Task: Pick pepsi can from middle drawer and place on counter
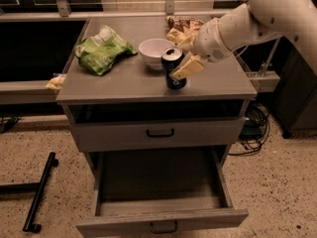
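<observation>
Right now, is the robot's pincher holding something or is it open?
Gripper: shut on the small dark blue pepsi can, over the flat grey counter.

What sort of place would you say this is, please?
Probably an office snack area or a lab mock-up of one: a grey counter with a green snack bag and white bowl, and the gripper holds the pepsi can there.

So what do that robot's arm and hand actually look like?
The arm is made of smooth, rounded white shells, narrowing to a thick white wrist. Its gripper, at the pepsi can on the counter, has two flat, pale tan fingers. No markings show.
</observation>
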{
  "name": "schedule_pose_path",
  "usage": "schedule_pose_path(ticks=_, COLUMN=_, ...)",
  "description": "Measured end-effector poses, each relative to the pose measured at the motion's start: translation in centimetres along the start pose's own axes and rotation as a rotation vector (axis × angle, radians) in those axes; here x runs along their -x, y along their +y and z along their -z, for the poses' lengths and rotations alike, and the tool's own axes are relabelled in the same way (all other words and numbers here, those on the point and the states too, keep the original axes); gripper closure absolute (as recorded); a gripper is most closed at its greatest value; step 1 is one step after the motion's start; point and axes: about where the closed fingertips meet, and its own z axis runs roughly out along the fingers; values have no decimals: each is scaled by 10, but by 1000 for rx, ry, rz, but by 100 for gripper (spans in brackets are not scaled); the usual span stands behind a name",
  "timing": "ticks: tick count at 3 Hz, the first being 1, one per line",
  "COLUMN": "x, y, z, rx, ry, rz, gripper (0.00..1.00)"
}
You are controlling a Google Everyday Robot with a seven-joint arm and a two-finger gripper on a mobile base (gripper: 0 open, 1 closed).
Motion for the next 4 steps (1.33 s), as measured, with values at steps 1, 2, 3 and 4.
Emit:
schedule_pose_path(ticks=1, x=-15, y=-30, z=-6, rx=-3, ry=-16, rz=-71, gripper=100)
schedule_pose_path(ticks=2, x=-31, y=-42, z=-11, rx=4, ry=-21, rz=-154, gripper=100)
schedule_pose_path(ticks=3, x=-39, y=-42, z=-14, rx=14, ry=-23, rz=-209, gripper=100)
schedule_pose_path(ticks=4, x=-37, y=-43, z=-12, rx=14, ry=-23, rz=-209, gripper=81)
